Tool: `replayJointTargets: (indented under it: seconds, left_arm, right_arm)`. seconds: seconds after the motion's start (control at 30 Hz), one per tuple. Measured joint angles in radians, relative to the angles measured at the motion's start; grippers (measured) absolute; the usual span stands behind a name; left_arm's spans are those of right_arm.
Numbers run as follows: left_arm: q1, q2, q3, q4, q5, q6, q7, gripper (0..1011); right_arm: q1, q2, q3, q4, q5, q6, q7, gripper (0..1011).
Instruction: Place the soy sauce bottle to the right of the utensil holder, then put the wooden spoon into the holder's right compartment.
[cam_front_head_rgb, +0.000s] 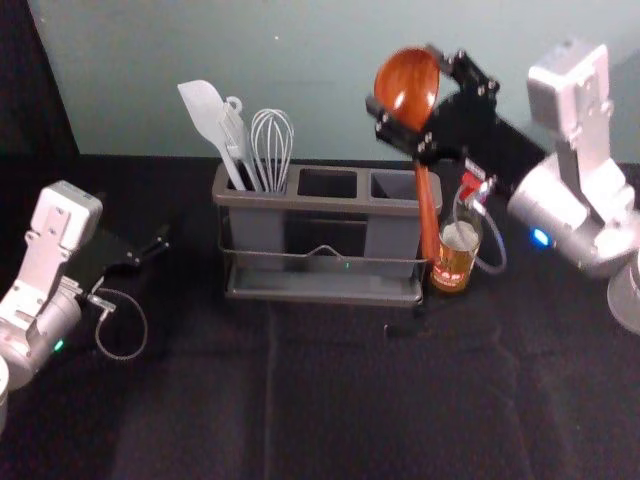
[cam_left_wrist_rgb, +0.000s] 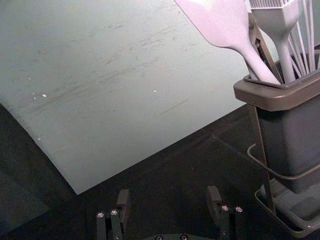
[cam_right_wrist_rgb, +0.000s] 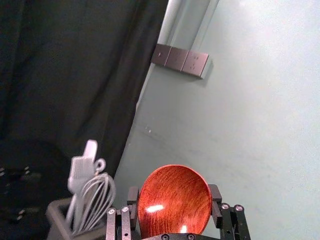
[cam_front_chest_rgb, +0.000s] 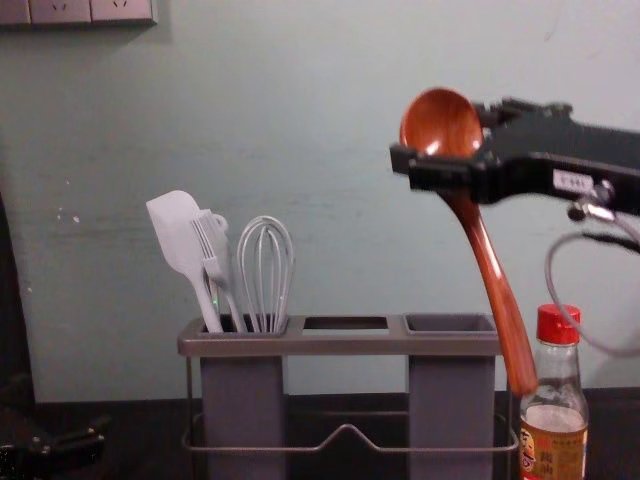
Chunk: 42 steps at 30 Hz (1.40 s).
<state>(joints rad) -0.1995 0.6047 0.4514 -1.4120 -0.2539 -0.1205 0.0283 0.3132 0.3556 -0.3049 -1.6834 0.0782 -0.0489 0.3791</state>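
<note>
In the head view, the right pincer (cam_front_head_rgb: 407, 82) is high over the right end of the utensil holder (cam_front_head_rgb: 290, 202), closed around the bowl of the wooden spoon (cam_front_head_rgb: 408, 90). The spoon hangs nearly upright, bowl up, its handle running down in front of the right compartment (cam_front_head_rgb: 392, 186), outside it. The soy sauce bottle (cam_front_head_rgb: 455, 265) stands upright on the bench (cam_front_head_rgb: 340, 400), just to the right of the holder, near the handle's end. In the left compartment stand a spatula (cam_front_head_rgb: 204, 110), a brush (cam_front_head_rgb: 236, 135) and a whisk (cam_front_head_rgb: 272, 145). The left pincer (cam_front_head_rgb: 148, 252) is over the bench, to the left of the holder.

In the left wrist view, the left pincer (cam_left_wrist_rgb: 168, 197) is spread wide, with a broad gap between its tips. The holder's left end shows, with the spatula, brush and whisk rising from it.

In the right wrist view, the spoon's bowl sits between the two fingers of the right pincer (cam_right_wrist_rgb: 174, 200), its hollow facing the camera. Beyond are the whisk and brush in the holder, and a socket panel (cam_right_wrist_rgb: 180, 60) on the wall (cam_right_wrist_rgb: 250, 125).

In the chest view, the right pincer reaches in from the right and grips the bowl. The handle slants down and to the right, its tip beside the bottle's neck, below the red cap (cam_front_chest_rgb: 558, 324) and above the bottle's label.
</note>
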Motion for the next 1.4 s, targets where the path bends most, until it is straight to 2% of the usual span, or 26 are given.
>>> replayJointTargets:
  seconds: [0.27,0.6,0.97,1.27,1.4]
  left_arm:
    - [0.0,0.0,0.0,0.0,0.0,0.0,0.0,1005]
    - [0.0,0.0,0.0,0.0,0.0,0.0,0.0,1005]
    - [0.0,0.0,0.0,0.0,0.0,0.0,0.0,1005]
    - [0.0,0.0,0.0,0.0,0.0,0.0,0.0,1005]
    - [0.0,0.0,0.0,0.0,0.0,0.0,0.0,1005]
  right_arm:
    - [0.089,-0.014,-0.02,0.05,-0.01,-0.007,0.0,843]
    - [0.158,-0.045,-0.044,0.137,-0.042,-0.079,-0.021,843]
    - [0.203,-0.085,-0.062,0.273,-0.078,-0.255,-0.038,843]
    - [0.201,-0.113,-0.063,0.358,-0.115,-0.382,-0.065,844]
    - [0.192,-0.121,-0.062,0.385,-0.126,-0.419,-0.07,843]
